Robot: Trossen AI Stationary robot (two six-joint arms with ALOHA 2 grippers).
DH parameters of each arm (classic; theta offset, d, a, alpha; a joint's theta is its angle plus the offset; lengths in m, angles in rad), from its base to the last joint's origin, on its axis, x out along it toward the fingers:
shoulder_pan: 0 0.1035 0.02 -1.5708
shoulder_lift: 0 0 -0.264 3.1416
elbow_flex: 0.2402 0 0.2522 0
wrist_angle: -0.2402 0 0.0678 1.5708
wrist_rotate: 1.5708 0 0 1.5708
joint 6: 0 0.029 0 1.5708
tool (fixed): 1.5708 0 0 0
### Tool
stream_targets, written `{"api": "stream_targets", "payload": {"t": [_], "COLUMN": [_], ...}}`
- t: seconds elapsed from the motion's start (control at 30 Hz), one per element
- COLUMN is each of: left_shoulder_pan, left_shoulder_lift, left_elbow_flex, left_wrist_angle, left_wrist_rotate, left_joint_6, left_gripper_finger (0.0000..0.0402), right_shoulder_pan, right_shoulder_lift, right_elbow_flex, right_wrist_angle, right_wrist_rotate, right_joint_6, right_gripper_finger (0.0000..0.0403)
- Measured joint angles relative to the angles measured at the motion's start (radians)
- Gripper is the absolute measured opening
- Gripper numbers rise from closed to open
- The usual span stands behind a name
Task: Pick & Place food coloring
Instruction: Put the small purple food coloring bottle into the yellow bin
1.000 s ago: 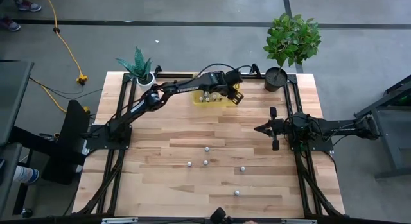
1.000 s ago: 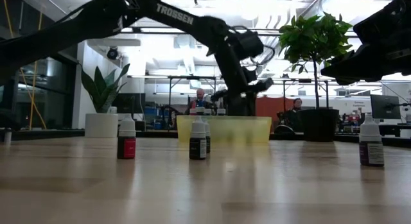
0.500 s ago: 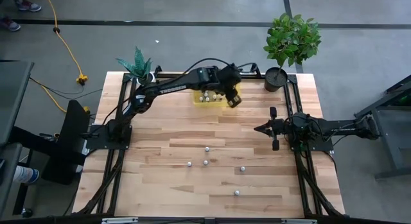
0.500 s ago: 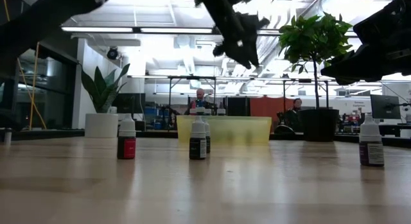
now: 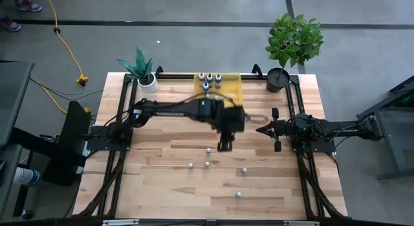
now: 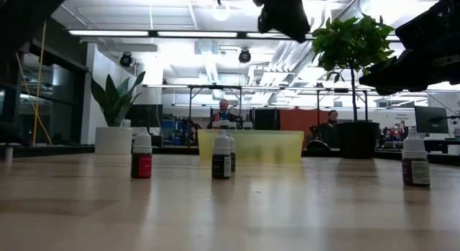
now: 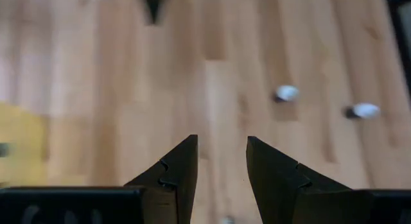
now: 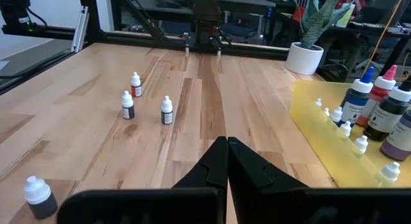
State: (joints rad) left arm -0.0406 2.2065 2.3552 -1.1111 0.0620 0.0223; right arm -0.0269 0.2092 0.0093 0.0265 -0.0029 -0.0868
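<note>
Several small whitish-capped food coloring bottles stand upright on the wooden table: one (image 5: 208,149) near the middle, two (image 5: 190,165) (image 5: 207,164) nearer, and others (image 5: 244,169) (image 5: 239,194) toward the near edge. More bottles, a few larger with coloured caps (image 8: 371,102), stand in the translucent yellow tray (image 5: 228,90) at the far edge. My left gripper (image 5: 223,146) hangs open above the table's middle, just right of the middle bottle, with nothing between its fingers (image 7: 221,161). My right gripper (image 5: 261,129) is shut and waits at the right.
A small potted plant (image 5: 141,69) stands at the far left corner and a larger plant in a dark pot (image 5: 278,79) at the far right corner. Black frame rails (image 5: 116,168) run along both sides. Bare wood lies between the tray and the loose bottles.
My left gripper has left the yellow tray at the far edge, risen, and swung toward the near edge to the table's middle, rolling as it went. The tray and the bottles in it show uncovered now. The loose bottles have kept their places.
</note>
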Motion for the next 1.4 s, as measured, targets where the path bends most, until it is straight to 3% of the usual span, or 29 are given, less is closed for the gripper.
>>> {"api": "stream_targets", "payload": {"t": [0.23,0.6,0.93,1.4], "left_shoulder_pan": [-0.112,-0.166,-0.165,-0.196], "left_shoulder_lift": [-0.001,0.001,0.084,0.168], "left_elbow_flex": [-0.08,-0.336,-0.323,-0.271], "left_wrist_angle": [0.081,0.476,0.593,0.594], "left_wrist_rotate": [0.065,0.058,0.068,0.023], "left_joint_6": [0.061,0.105,0.024,0.112], "left_gripper_finger": [0.0127,0.0127,0.0132,0.0264], "right_shoulder_pan": [0.0,0.0,0.0,0.0], "right_shoulder_lift": [0.0,0.0,0.0,0.0], "right_elbow_flex": [0.0,0.0,0.0,0.0], "right_wrist_angle": [0.0,0.0,0.0,0.0], "right_wrist_rotate": [0.0,0.0,0.0,0.0], "right_joint_6": [0.0,0.0,0.0,0.0], "right_gripper_finger": [0.0,0.0,0.0,0.0]}}
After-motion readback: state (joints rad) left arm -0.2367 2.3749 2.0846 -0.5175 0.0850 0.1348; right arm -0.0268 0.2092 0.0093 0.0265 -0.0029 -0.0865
